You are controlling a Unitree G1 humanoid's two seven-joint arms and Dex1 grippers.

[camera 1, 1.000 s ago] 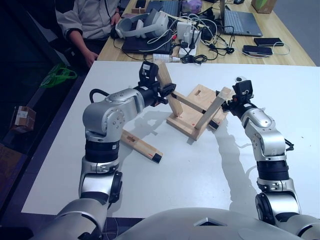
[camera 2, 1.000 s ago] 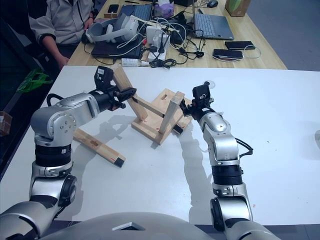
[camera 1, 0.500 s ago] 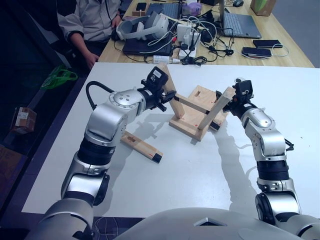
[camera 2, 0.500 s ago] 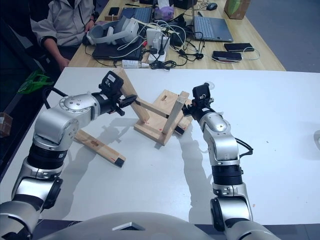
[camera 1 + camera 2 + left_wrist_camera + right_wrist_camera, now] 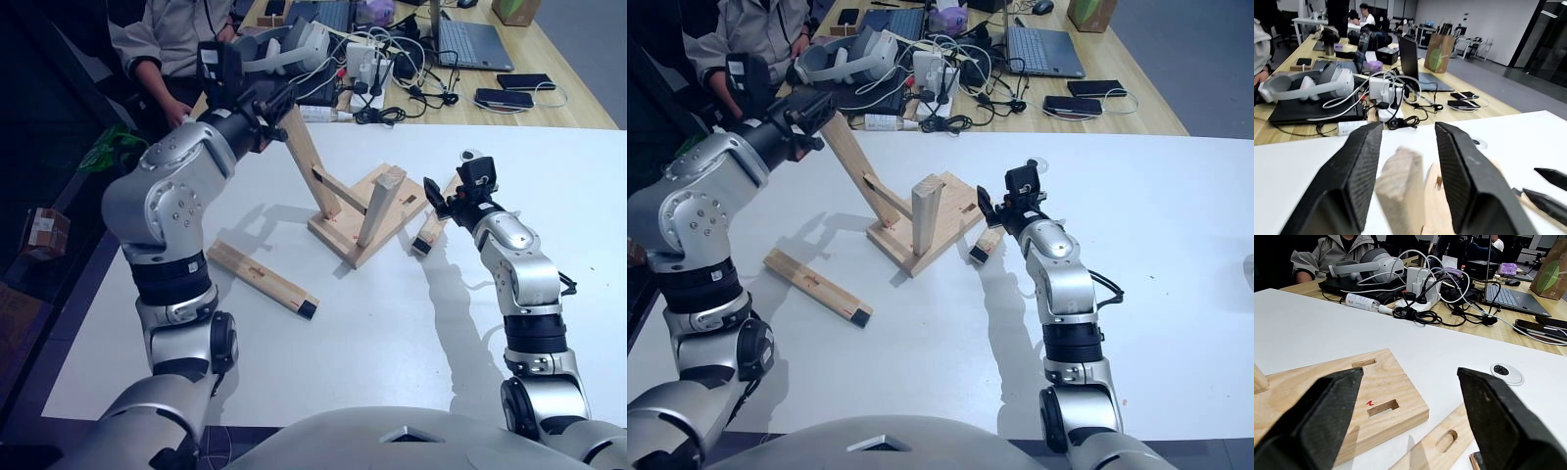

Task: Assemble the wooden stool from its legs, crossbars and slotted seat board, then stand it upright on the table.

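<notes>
Nearest, a long pale wooden leg [image 5: 263, 280] with a black end cap lies flat on the white table [image 5: 392, 333], apart from and to the left of the flat, pale wooden seat board [image 5: 1386, 382] with rectangular slots. A short square wooden leg [image 5: 378, 204] stands upright on the seat board. Just right of the seat board lies a pale wooden bar [image 5: 428, 231] with a slot and a black end. The right gripper [image 5: 437, 196] hovers over that bar beside the seat board's right edge, its black fingers [image 5: 1317, 426] spread wide and holding nothing. From the seat board's left edge a leaning wooden leg [image 5: 306, 162] rises up and away to the left, tied to the short leg by a thin wooden crossbar [image 5: 341, 189]. The left gripper [image 5: 275, 100], above and beyond the seat board, is clamped on this leg's top end. Farther beyond the seat board stands a wooden desk [image 5: 588, 103] with laptops, cables and a white headset [image 5: 284, 44].
</notes>
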